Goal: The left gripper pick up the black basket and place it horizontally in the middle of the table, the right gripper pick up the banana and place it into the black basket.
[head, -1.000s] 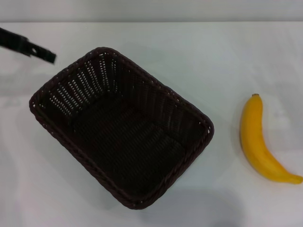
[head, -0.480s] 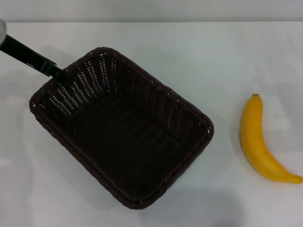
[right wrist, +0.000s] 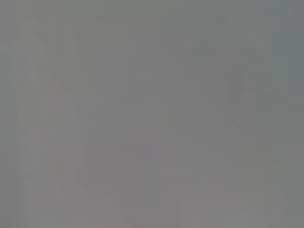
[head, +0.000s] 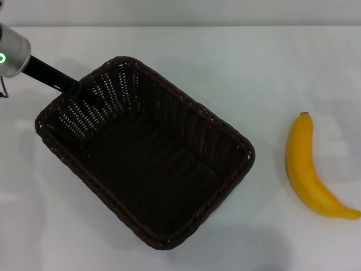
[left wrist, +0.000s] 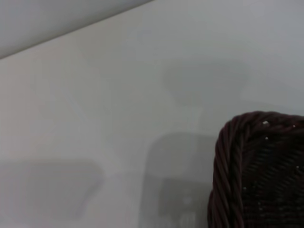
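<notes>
At far left of the desk point(head: 169, 51), left tool point(head: 76, 89) sits at the black basket point(head: 144, 152) far-left rim; can't tell if apart or together. Basket lies diagonal, left of centre. Banana point(head: 310, 169) well apart, right. Right tool out of frame.

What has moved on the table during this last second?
The left pincer has come in from the far left edge and now reaches the far-left rim of the black basket; no grip shows yet. The basket and the banana lie as before on the table.
</notes>
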`<state>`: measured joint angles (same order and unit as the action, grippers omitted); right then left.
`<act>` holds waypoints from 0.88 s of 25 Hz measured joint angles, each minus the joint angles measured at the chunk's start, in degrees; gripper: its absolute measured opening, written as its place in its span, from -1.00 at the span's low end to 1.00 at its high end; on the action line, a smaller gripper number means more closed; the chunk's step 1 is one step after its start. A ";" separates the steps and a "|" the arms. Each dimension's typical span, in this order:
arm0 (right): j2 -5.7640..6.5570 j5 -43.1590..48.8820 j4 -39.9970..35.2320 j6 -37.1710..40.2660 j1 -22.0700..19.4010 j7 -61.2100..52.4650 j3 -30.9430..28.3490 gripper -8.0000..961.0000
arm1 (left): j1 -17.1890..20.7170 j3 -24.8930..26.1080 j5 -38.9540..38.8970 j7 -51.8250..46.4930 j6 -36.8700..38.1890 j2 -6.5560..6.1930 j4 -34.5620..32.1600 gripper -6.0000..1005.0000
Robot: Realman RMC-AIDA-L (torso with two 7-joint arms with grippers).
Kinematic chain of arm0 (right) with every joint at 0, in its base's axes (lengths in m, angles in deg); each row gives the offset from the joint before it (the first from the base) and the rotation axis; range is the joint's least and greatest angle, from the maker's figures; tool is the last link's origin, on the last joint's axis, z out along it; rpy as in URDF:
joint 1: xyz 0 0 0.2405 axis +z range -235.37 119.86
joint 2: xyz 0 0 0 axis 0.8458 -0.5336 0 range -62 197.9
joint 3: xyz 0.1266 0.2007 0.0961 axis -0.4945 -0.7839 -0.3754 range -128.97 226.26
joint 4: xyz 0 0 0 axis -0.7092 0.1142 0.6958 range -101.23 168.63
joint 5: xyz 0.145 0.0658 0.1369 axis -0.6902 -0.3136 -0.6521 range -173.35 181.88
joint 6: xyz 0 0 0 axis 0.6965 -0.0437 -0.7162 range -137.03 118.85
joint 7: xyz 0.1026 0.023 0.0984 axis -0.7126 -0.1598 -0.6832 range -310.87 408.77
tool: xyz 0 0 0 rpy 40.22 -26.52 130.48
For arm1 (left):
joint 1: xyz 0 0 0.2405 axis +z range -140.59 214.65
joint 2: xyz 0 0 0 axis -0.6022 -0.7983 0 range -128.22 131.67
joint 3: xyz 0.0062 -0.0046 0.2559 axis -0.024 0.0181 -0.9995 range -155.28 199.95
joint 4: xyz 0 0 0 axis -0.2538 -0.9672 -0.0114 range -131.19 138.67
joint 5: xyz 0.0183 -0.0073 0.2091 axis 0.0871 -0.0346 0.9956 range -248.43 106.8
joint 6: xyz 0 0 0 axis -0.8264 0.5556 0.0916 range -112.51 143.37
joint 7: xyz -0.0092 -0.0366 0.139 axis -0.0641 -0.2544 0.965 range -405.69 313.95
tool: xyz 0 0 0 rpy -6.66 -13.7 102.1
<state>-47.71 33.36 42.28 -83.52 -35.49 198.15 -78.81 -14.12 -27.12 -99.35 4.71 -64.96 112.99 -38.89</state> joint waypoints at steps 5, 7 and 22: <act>-0.05 0.00 -0.14 -0.14 -0.39 -0.19 -0.04 0.75 | 0.14 0.00 -0.53 0.70 -0.10 0.14 0.57 0.40; -0.07 0.00 -0.19 -0.16 -0.42 -0.20 0.03 0.75 | 0.43 0.06 -0.88 0.83 -0.30 0.15 0.58 0.24; -0.18 0.44 -0.50 -0.19 -0.65 -0.23 0.11 0.75 | 3.51 0.59 -9.25 1.23 -4.49 -2.36 0.14 -0.60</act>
<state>-47.89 33.80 41.78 -83.71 -36.14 197.92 -78.70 -10.61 -26.53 -108.60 5.95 -69.46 110.63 -38.75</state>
